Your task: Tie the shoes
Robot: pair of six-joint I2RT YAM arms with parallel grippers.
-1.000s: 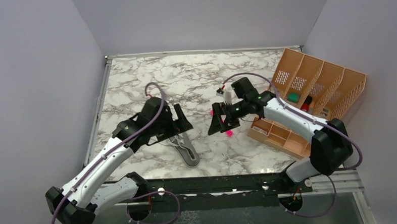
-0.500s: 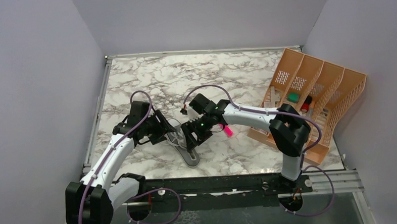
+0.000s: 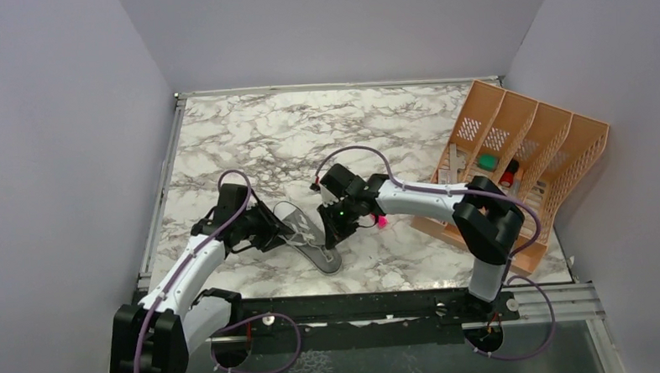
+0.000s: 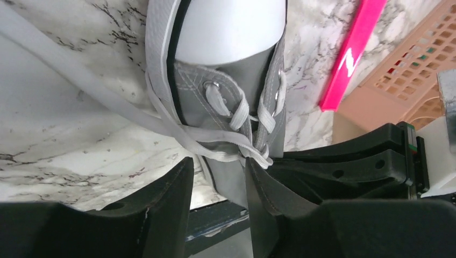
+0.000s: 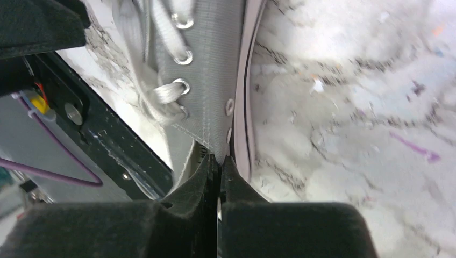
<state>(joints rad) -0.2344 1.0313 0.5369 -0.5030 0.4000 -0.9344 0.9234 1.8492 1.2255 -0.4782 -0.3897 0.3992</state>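
Sneaker [image 4: 191, 102] is matt grey woven canvas with visible stitching, flat white cloth laces [image 4: 236, 115], shiny little metal eyelets [image 5: 185, 56] and a smooth white rubber sole [image 5: 244, 97]. Table [image 3: 307, 129] has a smooth marble-look top. Pink bar [image 4: 352, 51] looks like slick plastic. Fingers [image 4: 161, 215] on my left gripper [image 4: 219, 164] are matt black plastic.

Right pincer [image 5: 218, 159] newly tight on the canvas edge of the sneaker [image 3: 328, 260], left pincer [image 4: 218, 164] narrower, now by its laces [image 4: 236, 115]

Your grey sneaker [image 3: 310, 238], low-top, white sole, lying slantwise on the marble desk [image 3: 249, 139], white laces [image 4: 236, 115] untied, one strand trailing sideways.
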